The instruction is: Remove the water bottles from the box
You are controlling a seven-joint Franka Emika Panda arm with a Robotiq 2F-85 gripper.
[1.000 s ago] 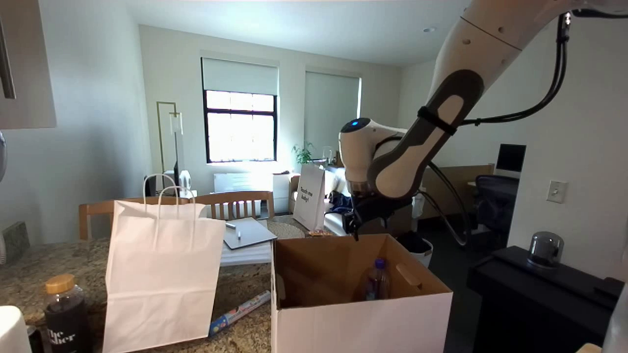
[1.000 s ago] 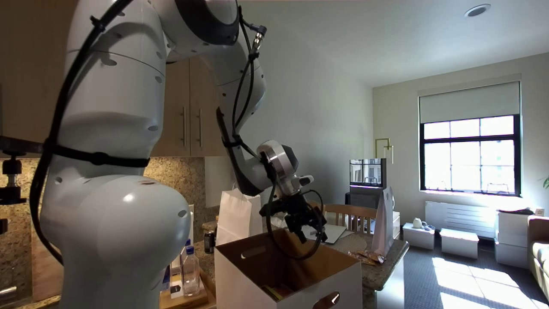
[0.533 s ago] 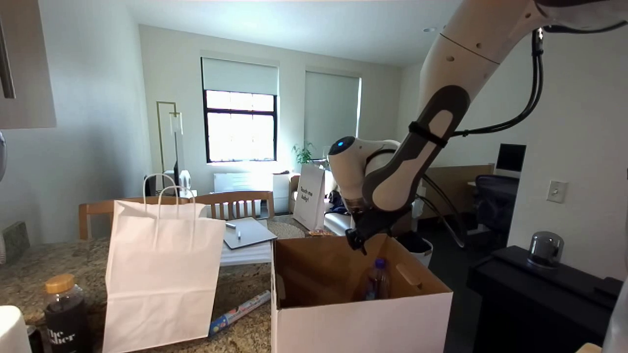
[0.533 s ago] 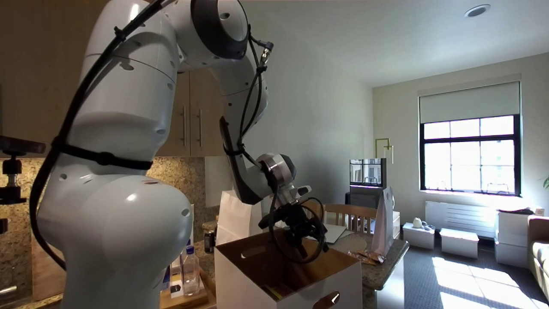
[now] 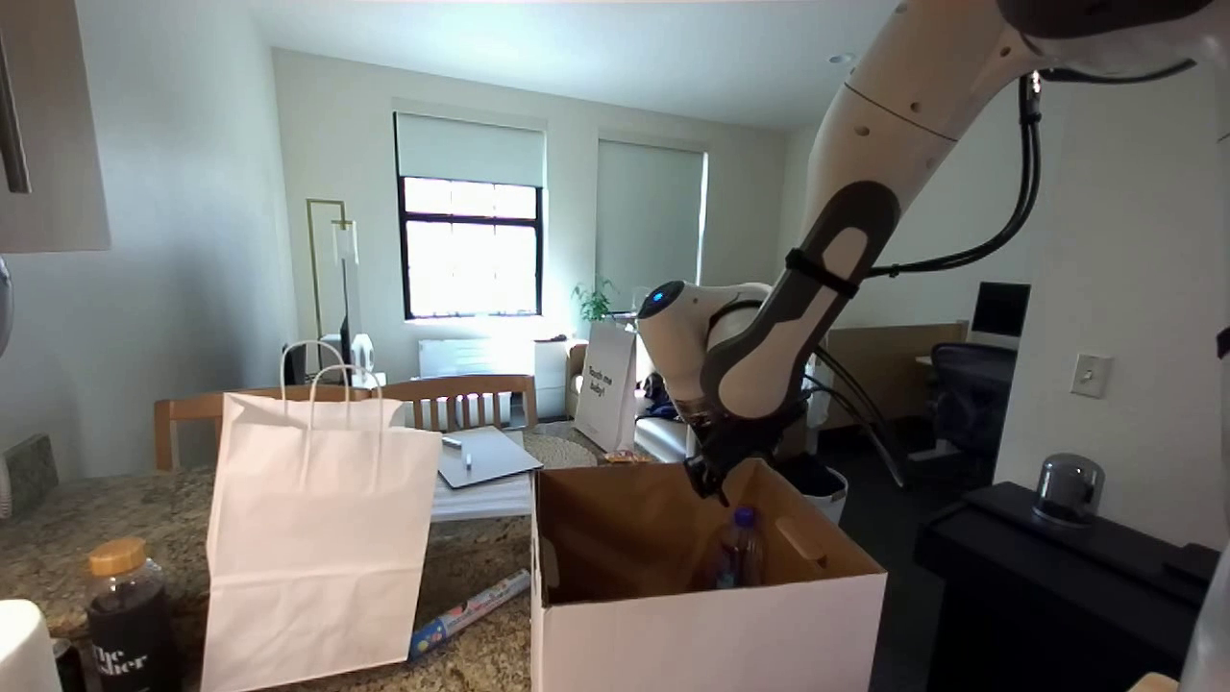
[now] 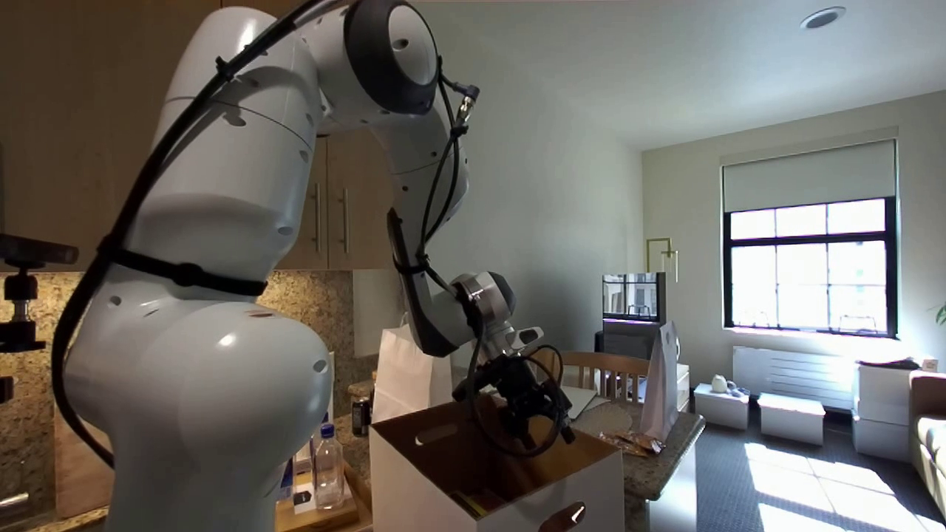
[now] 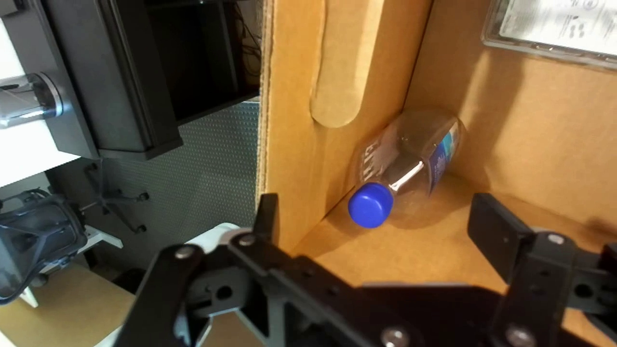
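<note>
In the last second the gripper [image 7: 381, 224] has sunk from above the rim of the box [image 5: 711, 639] to about rim height, drawing toward the bottle [image 7: 407, 161], which has stayed put; I judge this the approach, with the lift yet to come; the jaws stand wide with nothing held, and the wrist view sets the cap [image 7: 371, 205] in line with the gap but deeper than the fingers [image 7: 499, 241], so apart from them; the bottle is inside the box, upright by the look of it, just beside the wall [image 7: 296, 168] nearest the edge of the table [image 6: 650, 473]; in an exterior view the gripper [image 5: 711, 485] hangs above the cap and a little inward from that edge; it likely needs to go lower and toward that edge, where a finger could catch the wall; a second bottle [image 6: 327, 473] stands outside the box, well apart from the table's visible corner.
</note>
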